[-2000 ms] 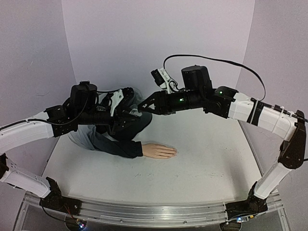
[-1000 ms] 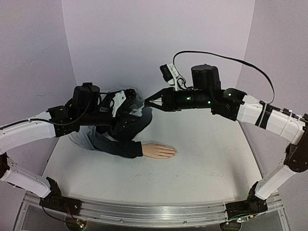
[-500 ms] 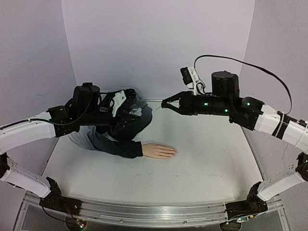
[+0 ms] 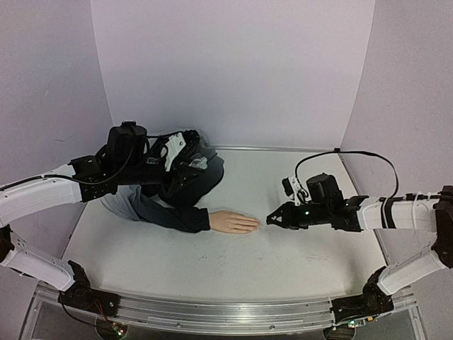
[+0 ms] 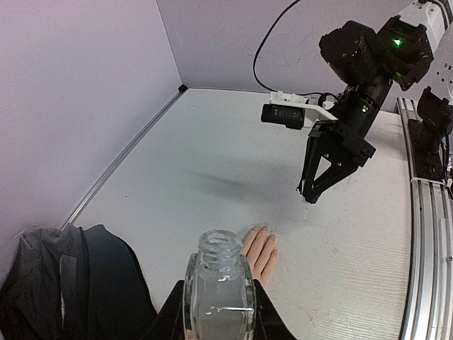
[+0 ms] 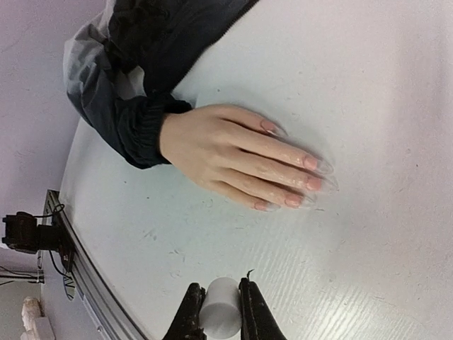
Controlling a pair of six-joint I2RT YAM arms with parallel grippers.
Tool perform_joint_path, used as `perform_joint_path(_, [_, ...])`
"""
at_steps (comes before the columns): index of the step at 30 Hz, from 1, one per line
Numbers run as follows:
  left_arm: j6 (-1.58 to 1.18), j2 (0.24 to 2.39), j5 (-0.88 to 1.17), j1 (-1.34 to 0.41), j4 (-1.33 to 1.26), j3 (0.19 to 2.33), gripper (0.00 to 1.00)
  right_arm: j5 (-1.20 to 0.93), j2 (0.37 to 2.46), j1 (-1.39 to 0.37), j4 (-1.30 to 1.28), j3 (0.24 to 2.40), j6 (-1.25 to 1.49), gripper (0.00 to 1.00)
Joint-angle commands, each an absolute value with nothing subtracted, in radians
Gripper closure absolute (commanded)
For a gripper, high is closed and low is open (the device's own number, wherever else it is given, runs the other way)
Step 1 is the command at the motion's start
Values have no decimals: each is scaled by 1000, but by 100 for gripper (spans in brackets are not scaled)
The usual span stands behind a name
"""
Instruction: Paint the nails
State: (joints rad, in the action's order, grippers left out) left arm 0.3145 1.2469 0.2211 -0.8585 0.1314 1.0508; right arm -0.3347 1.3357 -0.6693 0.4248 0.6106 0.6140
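1. Nearest the arm bases, an aluminium rail [image 4: 226, 312] is seen along the 6 o'clock edge of the table [image 4: 304, 265].
2. Beyond it, the right gripper [image 4: 269, 220] is held low over the table, just beside the 3 o'clock end of the mannequin hand [image 4: 233, 222]. In the wrist view its jaws are seen clamped on a white brush cap [image 6: 221, 308], with a thin dark bristle pointing toward the hand.
3. The nails [image 6: 311, 173] are found at the fingertips, which are laid flat and pointed toward 3 o'clock. A pinkish tint is shown on several, but how many are coated cannot be judged.
4. A miss is judged the main risk. The nails are tiny and the bristle is fine, so polish could be smeared onto skin or table if the tip is brought in slightly off line.
5. Too firm a press could push the hand toward 9 o'clock, since nothing is seen fixing it down.
6. Farther off, at about 10 o'clock from the hand, the left gripper [image 5: 219, 322] is raised with its jaws closed around an open glass bottle [image 5: 219, 269]. A spill onto the cloth below could be caused if the bottle were tipped.
7. The navy-and-grey jacket sleeve [image 4: 166, 212] is bunched from 9 to 11 o'clock. The fingertips are left uncovered by it, and nothing is seen between brush and nails.
8. Farthest back, at 12 o'clock, a plain lilac wall [image 4: 233, 71] closes the scene.
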Motion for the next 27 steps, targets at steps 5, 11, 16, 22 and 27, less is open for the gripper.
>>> perform_joint_path(5, [308,1261,212,-859,93,1081,100,-283,1414,-651,700,570,686,100])
perform_joint_path(11, [308,1259,213,-859,92,1082,100,-166,1468,-652,749,568,747,100])
perform_joint_path(16, [310,1251,212,-859,93,1082,100,-149,1532,-651,750,588,759,100])
perform_joint_path(22, [305,1246,218,-859,94,1084,100,-141,1594,-650,753,605,747,100])
perform_joint_path(27, [306,1245,218,-859,93,1082,100,-157,1608,-649,775,605,750,100])
